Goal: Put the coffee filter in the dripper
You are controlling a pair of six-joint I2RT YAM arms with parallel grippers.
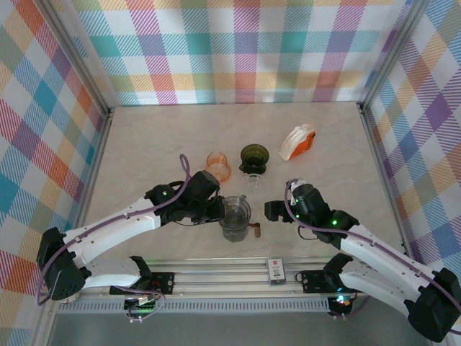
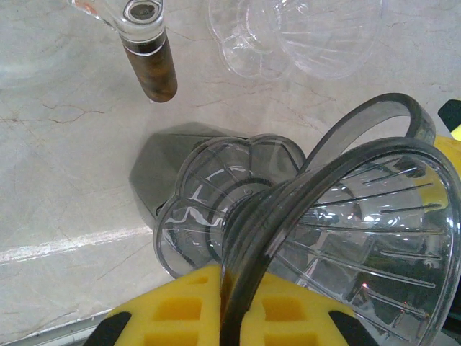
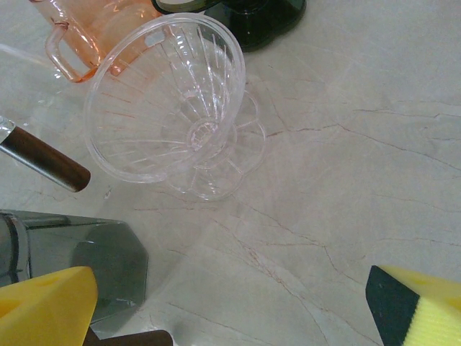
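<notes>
Left arm's got the dripper, filter is way off at the back right

On the counter (image 1: pixel 158 137), the left pincer (image 1: pixel 220 210) is clamped on the rim of the smoky grey dripper (image 1: pixel 235 215) near the front edge. The right pincer (image 1: pixel 271 210) hangs just beside it, jaws wide and empty. The coffee filter (image 1: pixel 297 142), an orange-and-white wedge slanting near-left to far-right, sits well apart from both, farther back and a bit right of the right pincer. Looks like the right arm is the nearer one.
</notes>
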